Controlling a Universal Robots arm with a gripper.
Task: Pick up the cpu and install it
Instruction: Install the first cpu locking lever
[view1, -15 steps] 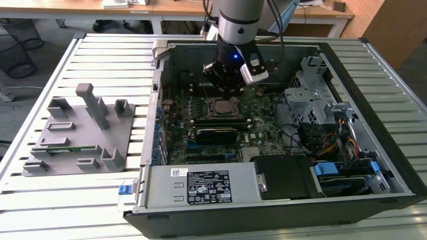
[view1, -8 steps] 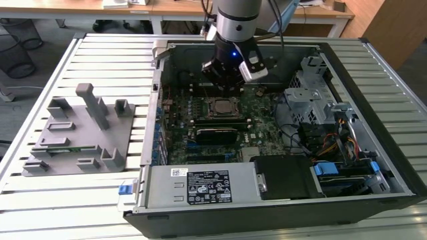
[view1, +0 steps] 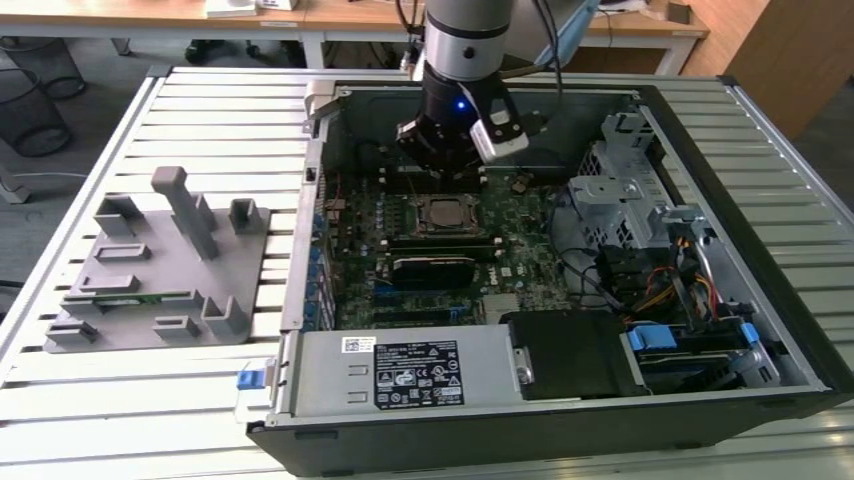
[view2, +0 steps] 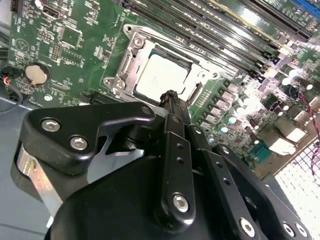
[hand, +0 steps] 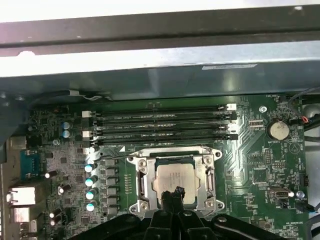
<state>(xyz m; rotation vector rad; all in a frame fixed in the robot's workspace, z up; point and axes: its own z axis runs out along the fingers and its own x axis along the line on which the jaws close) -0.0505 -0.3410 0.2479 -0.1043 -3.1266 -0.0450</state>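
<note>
The pincer (view2: 170, 96) is seen nearest in the second wrist view, fingertips pressed together with nothing between them, just over the cpu (view2: 161, 76), which is seated in the motherboard socket (view2: 131, 54). In the exterior view a grey fixture tray (view1: 160, 270) is shown on the slatted tabletop (view1: 134, 420) beside the open computer case (view1: 787, 330) — a green memory stick is carried inside it.

Square silvery-grey cpu (hand: 175, 178), laid flat and seated in the metal-framed socket (hand: 139, 181) on the green motherboard (hand: 265, 170), beside the memory slots (hand: 160, 125)
</note>
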